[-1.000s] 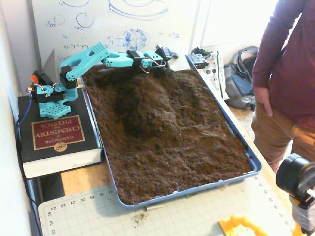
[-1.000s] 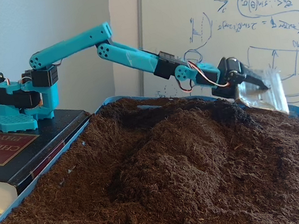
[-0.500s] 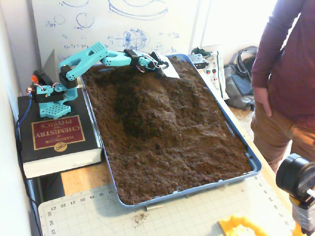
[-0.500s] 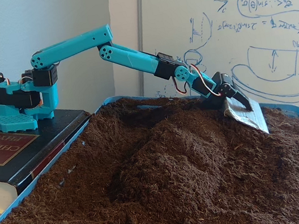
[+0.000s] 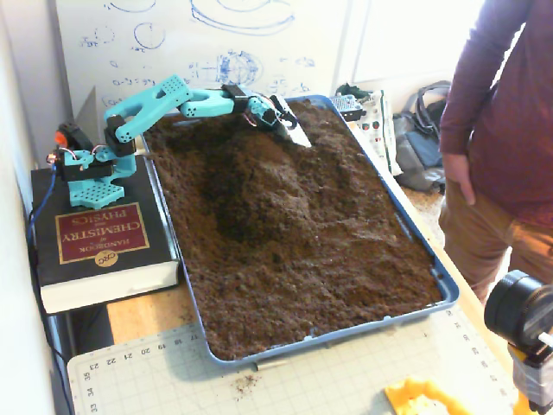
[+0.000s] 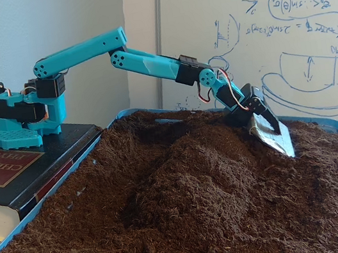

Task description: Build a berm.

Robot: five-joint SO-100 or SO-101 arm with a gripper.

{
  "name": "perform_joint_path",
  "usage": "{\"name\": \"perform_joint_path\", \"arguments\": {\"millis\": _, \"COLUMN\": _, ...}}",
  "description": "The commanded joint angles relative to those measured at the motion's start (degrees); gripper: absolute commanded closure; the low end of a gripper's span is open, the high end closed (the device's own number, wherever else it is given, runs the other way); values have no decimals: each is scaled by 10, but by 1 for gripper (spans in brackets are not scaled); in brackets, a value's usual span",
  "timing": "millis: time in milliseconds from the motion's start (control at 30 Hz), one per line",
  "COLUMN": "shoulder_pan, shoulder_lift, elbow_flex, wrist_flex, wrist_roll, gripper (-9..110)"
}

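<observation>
The pincer gripped a blade, its tip touching soil beside the berm.

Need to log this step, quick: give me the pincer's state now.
Pincer: carries a flat scoop blade, tip down at the soil beside the berm; whether its jaws are open or shut cannot be told.

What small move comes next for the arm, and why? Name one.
Probably drag the scoop blade toward the berm. The blade stands tilted, tip down in the soil on the mound's far flank, so a short pull should push loose soil up onto the ridge. Whether the jaws are open cannot be told.
</observation>
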Motion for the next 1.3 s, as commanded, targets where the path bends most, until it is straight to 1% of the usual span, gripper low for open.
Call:
{"name": "perform_joint_path", "arguments": {"millis": 0, "shoulder_pan": 44, "shoulder_lift": 46, "elbow_flex": -4, "wrist_flex": 71, "wrist_roll": -15, "gripper": 101}}
{"name": "perform_joint_path", "arguments": {"millis": 200, "shoulder_pan": 50, "shoulder_lift": 51, "elbow_flex": -3, "wrist_flex": 156, "wrist_roll": -17, "gripper": 101}}
{"name": "perform_joint_path", "arguments": {"millis": 433, "shoulder_pan": 50, "shoulder_lift": 51, "elbow_flex": -3, "wrist_flex": 226, "wrist_roll": -19, "gripper": 101}}
{"name": "perform_joint_path", "arguments": {"millis": 633, "shoulder_pan": 47, "shoulder_lift": 62, "elbow_flex": -3, "wrist_flex": 325, "wrist_roll": -80, "gripper": 101}}
{"name": "perform_joint_path", "arguments": {"millis": 767, "shoulder_pan": 48, "shoulder_lift": 90, "elbow_flex": 18, "wrist_flex": 375, "wrist_roll": -88, "gripper": 101}}
{"name": "perform_joint_path", "arguments": {"millis": 1100, "shoulder_pan": 47, "shoulder_lift": 239, "elbow_flex": 148, "wrist_flex": 383, "wrist_roll": -79, "gripper": 101}}
{"name": "perform_joint_path", "arguments": {"millis": 1267, "shoulder_pan": 62, "shoulder_lift": 323, "elbow_flex": 147, "wrist_flex": 382, "wrist_roll": -70, "gripper": 101}}
